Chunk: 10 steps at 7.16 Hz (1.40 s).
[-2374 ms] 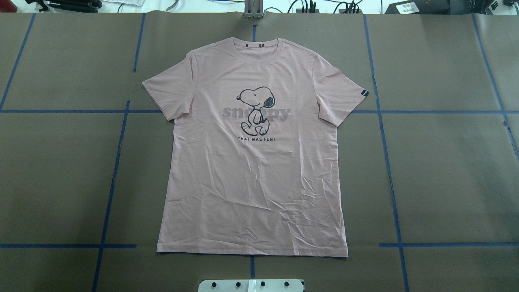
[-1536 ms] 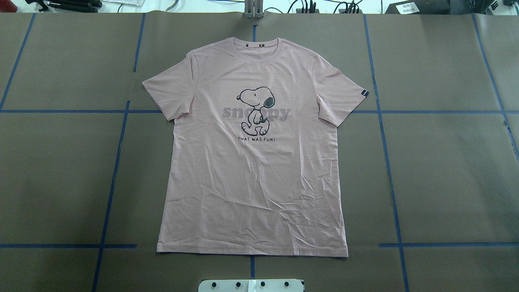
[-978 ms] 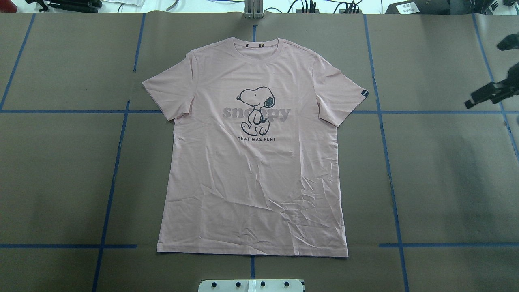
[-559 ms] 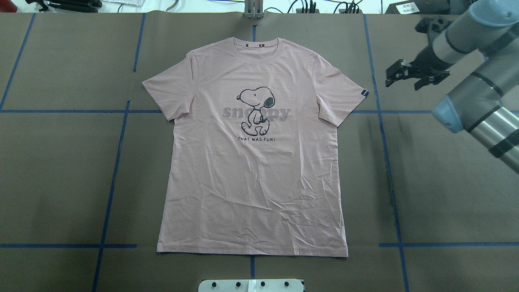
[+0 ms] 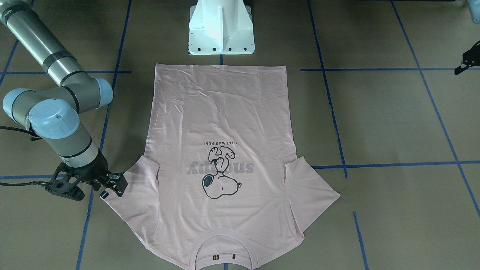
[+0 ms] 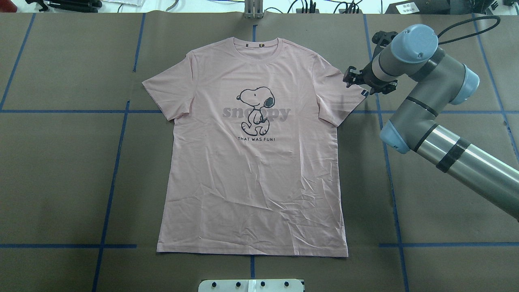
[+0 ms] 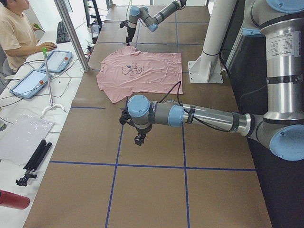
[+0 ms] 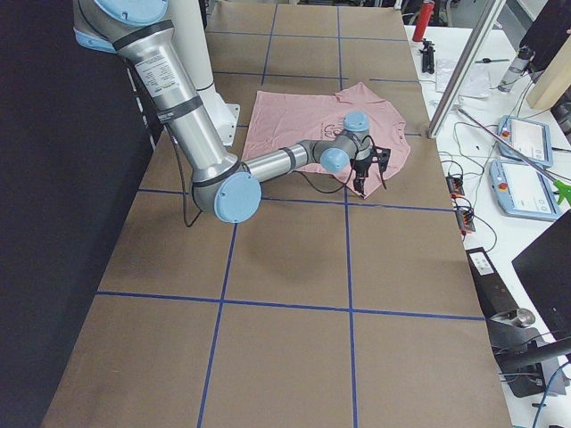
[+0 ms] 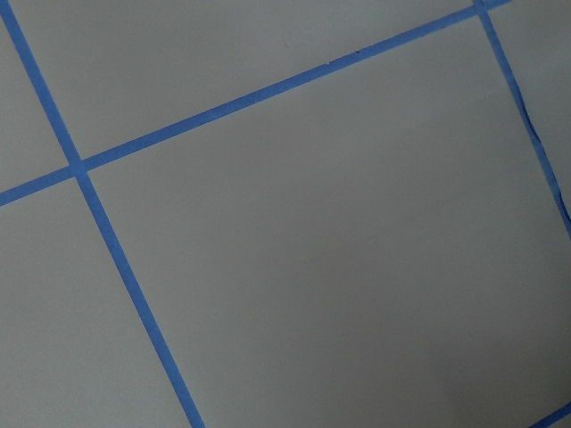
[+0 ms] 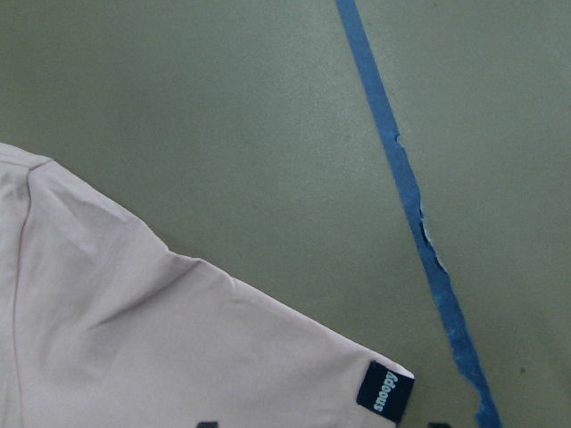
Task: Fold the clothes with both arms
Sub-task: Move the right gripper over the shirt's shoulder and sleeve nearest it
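The pale pink T-shirt (image 6: 251, 182) lies flat and face up on the brown table, collar away from the robot; it also shows in the front view (image 5: 221, 112). Its black sleeve tag (image 6: 365, 93) lies at the tip of the right-hand sleeve. My right gripper (image 6: 369, 84) hovers open over that sleeve tip, one finger (image 5: 117, 185) just beside the tag (image 5: 104, 194). The right wrist view shows the sleeve (image 10: 134, 339) and tag (image 10: 385, 390) close below. My left gripper (image 5: 467, 62) is far off the shirt over bare table; I cannot tell if it is open or shut.
The white pedestal base (image 5: 221, 30) stands just behind the shirt's hem. Blue tape lines (image 6: 385, 162) grid the brown table cover. Tablets (image 7: 28, 83), tools and a seated person (image 7: 14, 33) are along the far table edge.
My right arm has come in from the right edge and swung left until its gripper is over the tagged sleeve. The shirt has not moved.
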Motion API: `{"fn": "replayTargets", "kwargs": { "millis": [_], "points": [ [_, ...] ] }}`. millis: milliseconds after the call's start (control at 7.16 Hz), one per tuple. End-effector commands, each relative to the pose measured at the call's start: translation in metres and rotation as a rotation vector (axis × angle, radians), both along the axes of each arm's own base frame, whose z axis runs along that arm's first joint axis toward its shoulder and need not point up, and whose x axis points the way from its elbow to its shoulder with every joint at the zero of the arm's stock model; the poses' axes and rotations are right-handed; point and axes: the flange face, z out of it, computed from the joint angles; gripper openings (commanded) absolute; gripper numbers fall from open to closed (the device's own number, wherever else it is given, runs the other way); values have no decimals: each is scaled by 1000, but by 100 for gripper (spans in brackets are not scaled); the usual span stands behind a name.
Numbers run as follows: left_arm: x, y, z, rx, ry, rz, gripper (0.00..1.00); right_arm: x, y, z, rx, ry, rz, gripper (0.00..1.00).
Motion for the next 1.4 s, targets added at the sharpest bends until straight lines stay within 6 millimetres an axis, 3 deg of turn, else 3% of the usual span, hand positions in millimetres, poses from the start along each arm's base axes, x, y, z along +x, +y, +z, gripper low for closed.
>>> {"fn": "replayTargets", "kwargs": {
  "millis": [0,838,1117,1257],
  "points": [
    [0,3,-5,8,7,1,100,-2,-5,17,-12,40,35,68],
    [0,3,-10,17,8,1,100,-5,-6,26,-25,52,34,55],
    [-1,4,-9,15,8,-1,100,-7,-5,28,-28,53,30,36],
    [-1,4,-8,12,8,-1,100,-7,-4,27,-25,53,28,0]
  ]
}}
